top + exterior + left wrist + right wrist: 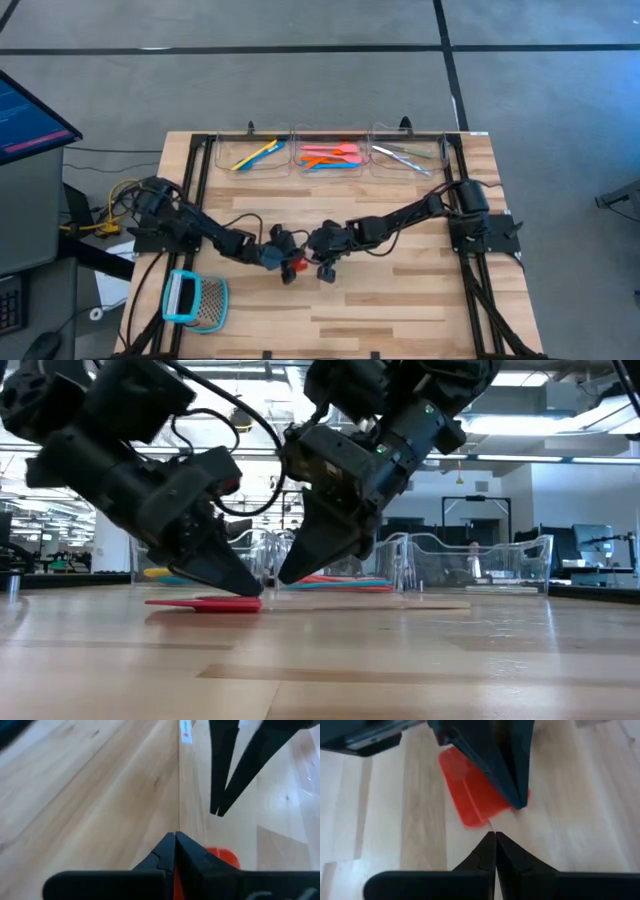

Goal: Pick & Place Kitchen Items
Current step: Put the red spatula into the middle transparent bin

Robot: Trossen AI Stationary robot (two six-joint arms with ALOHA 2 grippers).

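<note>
Both grippers meet, tips down, at the red-headed spatula mid-table

The left gripper (285,268) and right gripper (322,262) stand close together near the middle of the wooden table (400,300), each with its fingers pressed fully together and nothing clamped between them. The red-headed spatula (205,603) lies flat on the boards; the left gripper's tip comes down at the red head, while the right gripper's tip hovers a little above the wood just beside it (whether the left tip actually touches the head is hard to tell). At the table's far edge sit three clear trays (330,155): yellow and blue utensils (255,155) in the left one, orange, pink and blue utensils (330,156) in the middle, silvery metal pieces (405,156) in the right. A teal-framed mesh tool (195,300) lies near the front left corner.
</note>
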